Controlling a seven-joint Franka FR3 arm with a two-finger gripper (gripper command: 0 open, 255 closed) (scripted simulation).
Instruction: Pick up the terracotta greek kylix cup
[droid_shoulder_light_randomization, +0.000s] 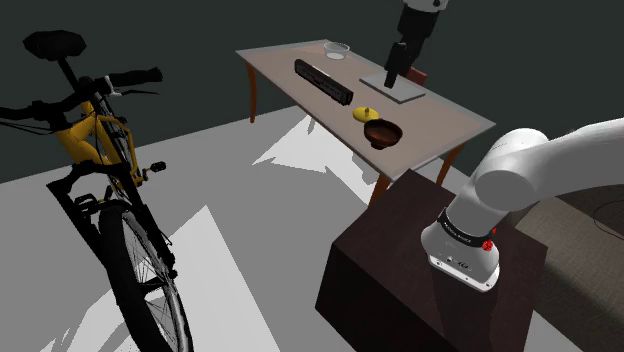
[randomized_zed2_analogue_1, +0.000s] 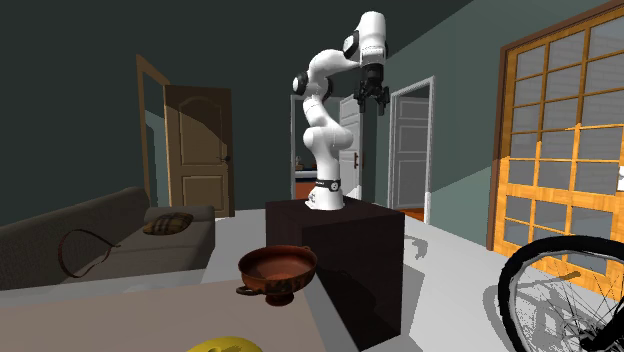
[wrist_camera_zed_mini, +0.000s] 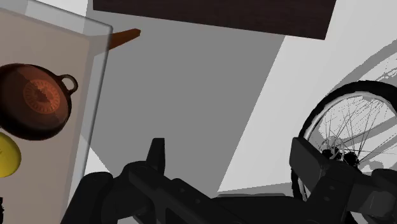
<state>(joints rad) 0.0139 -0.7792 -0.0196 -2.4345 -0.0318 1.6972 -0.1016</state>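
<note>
One reddish-brown kylix cup (droid_shoulder_light_randomization: 381, 133) stands upright on the table (droid_shoulder_light_randomization: 440, 120), near the edge that faces the stand (randomized_zed2_analogue_1: 345, 250), its shallow bowl open upward. In the wrist view we see one loop handle jutting from the rim toward the long edge on the bicycle's side. We take the handle line as the cup's long axis, though the opposite handle is hard to make out. Just beside the cup, on the side away from the stand, lies a yellow fruit (droid_shoulder_light_randomization: 363, 114). Farther along the tabletop, a long dark object (droid_shoulder_light_randomization: 322, 80) and a clear bowl (droid_shoulder_light_randomization: 337, 48) sit well apart from it.

The gripper (wrist_camera_zed_mini: 231, 151) hangs high above all this, its two black fingers spread wide and holding nothing. The relation we must fix is this: the hand's camera looks down at the floor between table and stand, and the cup lies off to one side, out past one finger rather than between the pair. We judge the next move to be a sideways shift over the table, then a descent, with the fingers turned to close across the rim, clear of the handles
</note>
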